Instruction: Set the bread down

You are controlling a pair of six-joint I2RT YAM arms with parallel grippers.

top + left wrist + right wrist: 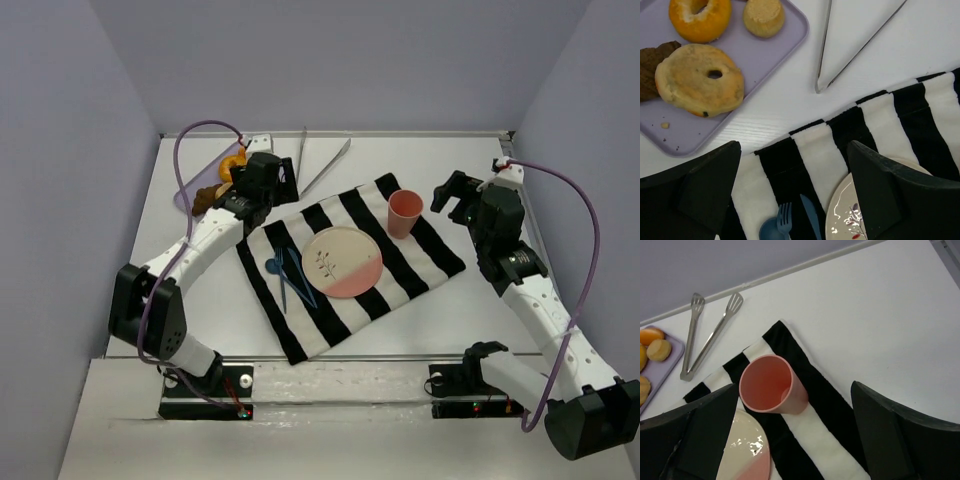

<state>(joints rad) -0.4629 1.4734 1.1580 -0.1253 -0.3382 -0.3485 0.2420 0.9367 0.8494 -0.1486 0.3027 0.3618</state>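
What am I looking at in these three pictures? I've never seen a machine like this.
Two robot arms are bolted at the near edge of the table. One picture looks down from above; the other two come from cameras on each wrist, so the dark shapes at the bottom are that arm's own fingers. A striped cloth carries a plate, a pink cup and blue cutlery. Beyond it lie metal tongs and a lilac tray with a pale bagel, an orange donut and a small bun. The left gripper hovers near the tray, the right gripper by the cup. Both are open, holding nothing.
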